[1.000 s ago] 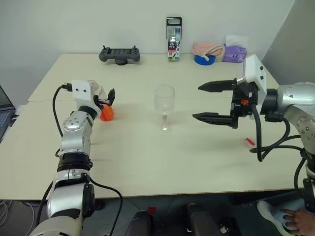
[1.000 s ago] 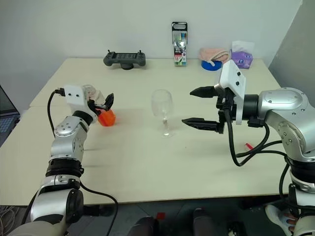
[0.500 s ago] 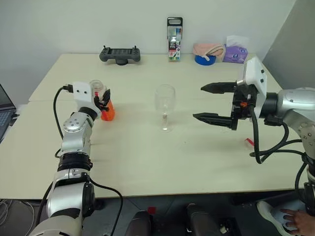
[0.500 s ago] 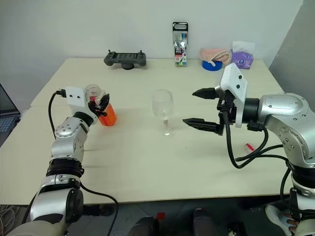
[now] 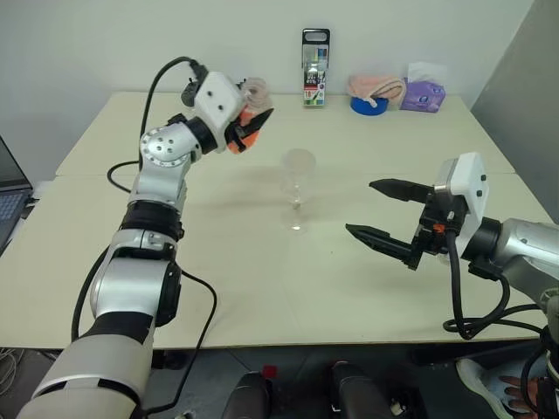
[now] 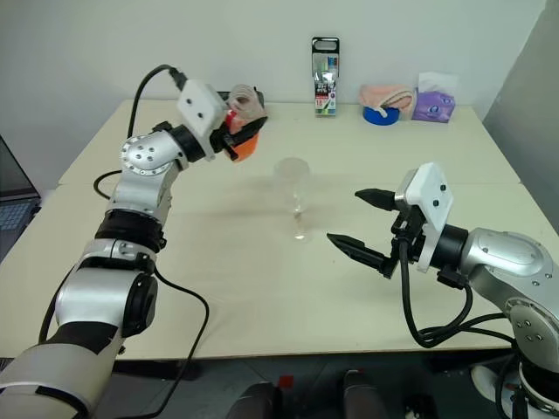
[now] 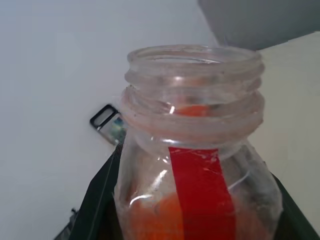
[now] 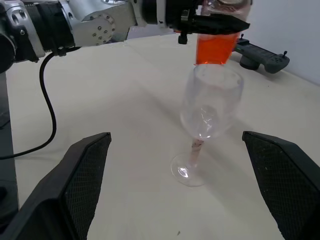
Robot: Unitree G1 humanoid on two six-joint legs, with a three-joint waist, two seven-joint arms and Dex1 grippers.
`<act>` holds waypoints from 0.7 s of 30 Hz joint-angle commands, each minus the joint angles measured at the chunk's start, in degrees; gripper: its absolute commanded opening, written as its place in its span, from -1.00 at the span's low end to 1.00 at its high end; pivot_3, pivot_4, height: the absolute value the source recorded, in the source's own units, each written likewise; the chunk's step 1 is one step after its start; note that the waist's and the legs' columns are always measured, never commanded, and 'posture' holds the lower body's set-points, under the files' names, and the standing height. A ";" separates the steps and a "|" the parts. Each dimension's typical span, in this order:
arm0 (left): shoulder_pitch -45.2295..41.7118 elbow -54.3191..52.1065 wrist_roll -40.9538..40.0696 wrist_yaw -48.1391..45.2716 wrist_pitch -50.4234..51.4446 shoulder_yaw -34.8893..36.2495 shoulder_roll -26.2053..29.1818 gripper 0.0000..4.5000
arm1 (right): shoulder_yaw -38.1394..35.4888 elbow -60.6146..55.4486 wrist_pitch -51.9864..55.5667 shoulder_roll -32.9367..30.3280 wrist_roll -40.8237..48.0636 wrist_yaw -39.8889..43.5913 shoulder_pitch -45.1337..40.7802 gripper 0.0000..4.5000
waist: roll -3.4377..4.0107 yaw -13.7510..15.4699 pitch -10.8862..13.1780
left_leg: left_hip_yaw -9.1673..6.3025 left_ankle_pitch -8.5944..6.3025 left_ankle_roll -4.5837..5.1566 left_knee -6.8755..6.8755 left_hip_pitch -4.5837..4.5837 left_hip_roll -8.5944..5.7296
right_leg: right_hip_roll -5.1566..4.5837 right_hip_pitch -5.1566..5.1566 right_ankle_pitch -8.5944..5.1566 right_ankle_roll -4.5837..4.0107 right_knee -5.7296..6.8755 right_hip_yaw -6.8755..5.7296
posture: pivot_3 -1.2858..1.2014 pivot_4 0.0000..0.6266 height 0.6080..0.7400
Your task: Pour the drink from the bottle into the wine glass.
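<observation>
Left gripper (image 5: 249, 131) raised above the table (image 5: 218, 262), fingers clamped on the bottle (image 5: 247, 120), held in the air up and to the left of the wine glass (image 5: 297, 188). Bottle uncapped, its open threaded mouth plain in the left wrist view, red strip (image 7: 202, 192) running down its side. Orange-red drink (image 8: 216, 47) pooled in the lower part of the bottle, none seen in the glass. Bottle tilted, mouth toward the back of the table; exact angle hard to judge. In the right wrist view, bottle behind and above the bowl of the glass, not touching it. Wine glass upright on its foot near the middle of the table, bowl clear. Right gripper (image 5: 389, 214) low over the table to the right of the glass, fingers spread wide, holding nothing, pointing toward the glass and well apart from it. At the far edge of the table: a dark game controller (image 6: 229, 94) partly hidden behind the left gripper, a tall clear marker pack (image 5: 314, 55) standing upright, a roll of blue tape (image 5: 367, 105), a pink cloth (image 5: 376, 85) and a purple tissue pack (image 5: 423, 92) close together at the right.
</observation>
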 commanded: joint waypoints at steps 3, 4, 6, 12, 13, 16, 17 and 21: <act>-5.16 6.83 5.73 1.93 -12.17 -2.86 0.88 -0.22 | -0.61 -2.47 -0.48 -0.91 1.30 -2.88 0.43 1.00 | -0.02 -0.55 0.01 | 0.01 0.00 0.00 0.00 -0.01 0.01 | 0.00 0.00 0.00 0.00 0.00 0.02 | 0.03 -0.52 1.00; -5.54 7.74 6.49 2.23 -13.49 -3.25 0.98 -0.22 | -0.65 -2.57 -0.55 -0.96 1.47 -3.25 0.52 1.00 | -0.03 -0.52 0.02 | 0.01 0.00 0.00 0.00 -0.01 0.01 | 0.00 -0.01 0.00 0.00 0.00 0.02 | 0.03 -0.52 1.00; -6.22 9.15 7.58 2.95 -15.82 -3.62 0.87 -0.22 | -0.70 -2.62 -0.66 -1.09 1.77 -3.81 0.52 1.00 | -0.03 -0.47 0.02 | -0.01 0.00 0.01 0.00 -0.03 0.00 | 0.00 -0.01 0.00 0.00 0.00 0.00 | 0.03 -0.52 1.00; -7.26 11.72 12.80 7.90 -21.67 -5.71 2.00 -0.23 | -0.28 -2.98 -0.85 -1.81 2.10 -5.01 1.20 1.00 | -0.04 -0.39 0.03 | -0.02 -0.01 0.01 0.01 -0.06 -0.02 | -0.02 -0.01 -0.01 0.03 -0.01 0.00 | 0.03 -0.52 1.00; -7.41 11.99 14.09 9.12 -22.62 -6.32 2.38 -0.23 | -0.21 -3.06 -0.91 -1.89 2.21 -5.15 1.31 1.00 | -0.04 -0.41 0.03 | -0.03 -0.01 0.01 0.02 -0.06 -0.01 | -0.02 -0.01 0.00 0.03 -0.01 -0.01 | 0.03 -0.52 1.00; -7.84 12.72 18.26 12.76 -24.98 -8.63 3.39 -0.23 | -0.08 -2.46 -1.05 -1.51 1.71 -6.54 1.18 1.00 | -0.04 -0.40 0.03 | -0.03 -0.01 0.01 0.02 -0.04 -0.01 | -0.02 -0.01 0.00 0.03 0.03 -0.01 | 0.03 -0.52 1.00; -7.97 12.95 19.44 14.04 -25.52 -9.28 3.70 -0.23 | -0.01 -2.10 -1.07 -1.22 1.25 -7.36 1.05 1.00 | -0.04 -0.41 0.03 | -0.04 -0.01 0.01 0.03 -0.04 -0.01 | -0.02 -0.01 0.00 0.03 0.05 -0.01 | 0.03 -0.52 1.00; -8.47 13.66 22.41 17.68 -27.16 -11.04 4.36 -0.23 | 1.52 0.04 -0.63 -1.11 -3.34 -12.05 -0.04 1.00 | -0.04 -0.38 0.03 | -0.05 -0.01 0.01 0.21 -0.11 -0.01 | -0.02 -0.01 0.00 0.05 0.09 -0.03 | 0.03 -0.52 1.00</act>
